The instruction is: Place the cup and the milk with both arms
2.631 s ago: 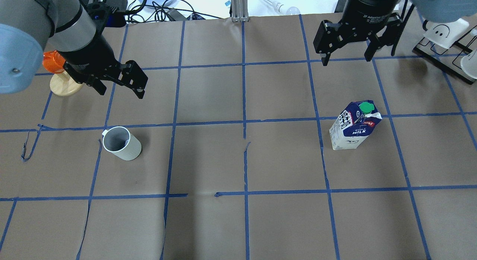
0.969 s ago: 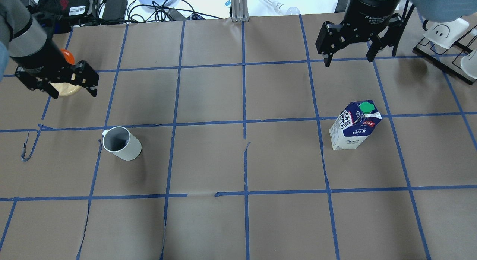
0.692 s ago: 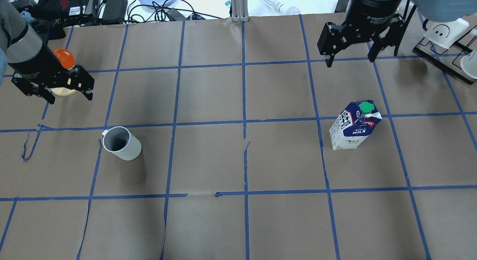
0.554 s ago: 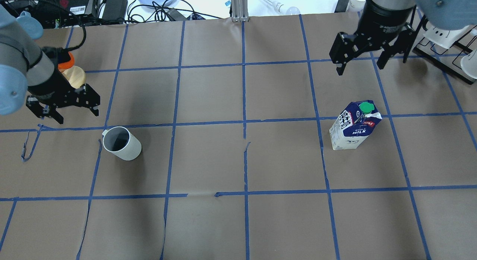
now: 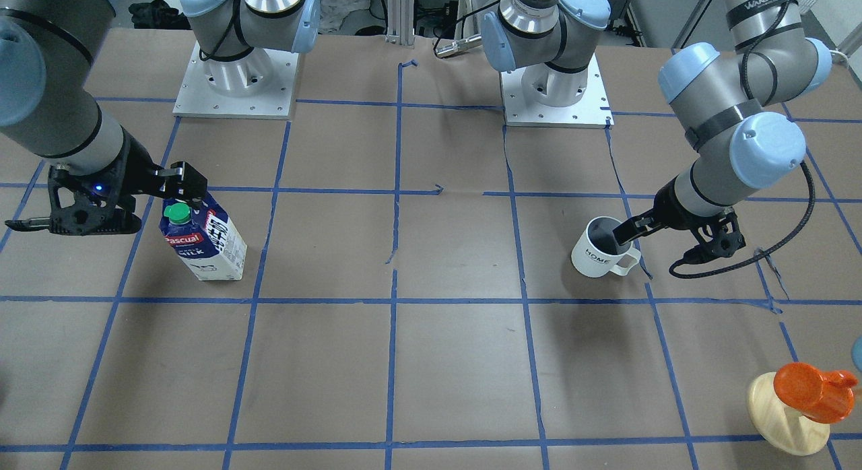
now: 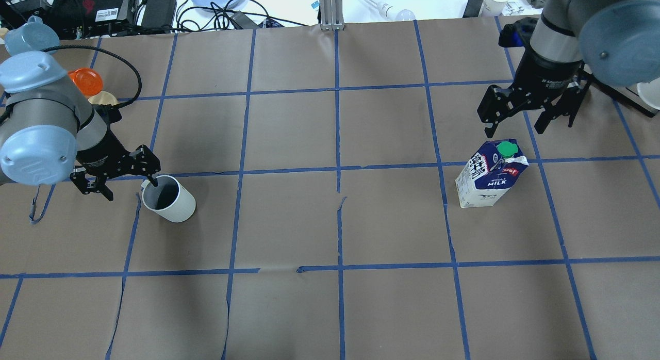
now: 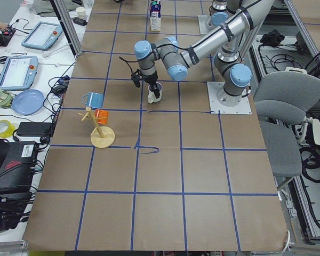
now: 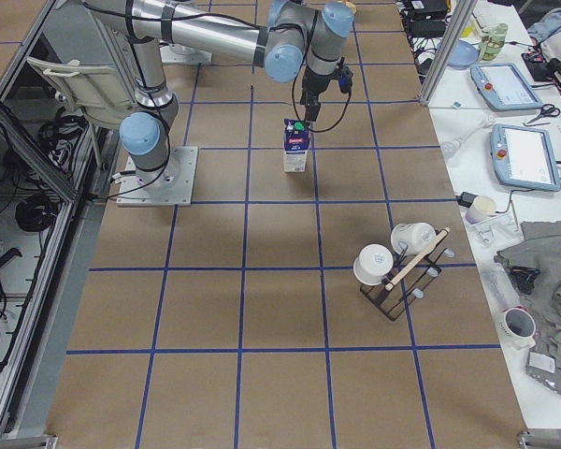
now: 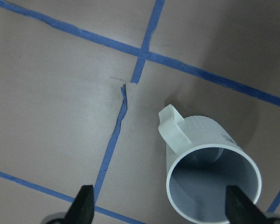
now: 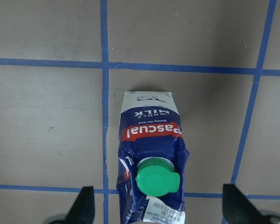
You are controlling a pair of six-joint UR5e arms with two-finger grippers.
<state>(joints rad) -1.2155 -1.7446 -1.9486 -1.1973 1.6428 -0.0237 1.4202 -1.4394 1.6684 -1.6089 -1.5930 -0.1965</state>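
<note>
Both items are at the approach stage only; you have lifted and placed nothing. Reading the overhead view as a dial, the cup (image 6: pixel 175 205) stands upright on the table (image 6: pixel 289 221) toward 9 o'clock, with its handle turned to about 10 o'clock. The milk (image 6: pixel 487 182) stands upright toward 3 o'clock. Your left end effector (image 6: pixel 131 191) is spread wide and sits low at the cup's handle side. One finger hangs over the mouth and the other is outside, beyond the handle, so the handle-side wall lies between them (contact with the rim cannot be confirmed). Your right end effector (image 6: pixel 515 127) is likewise released, poised above the carton toward its 12 o'clock side. Its wrist view shows the green cap (image 10: pixel 157 181) between the two fingers, with a gap on either side. Outstanding, in my judgement, are both closures, both lifts, the carry and the set-down; I see no marked destination. On contents, the cup's grey interior is bare, with nothing in it. The carton's cap is on and its gable is shut, so whether it holds liquid cannot be seen.
</note>
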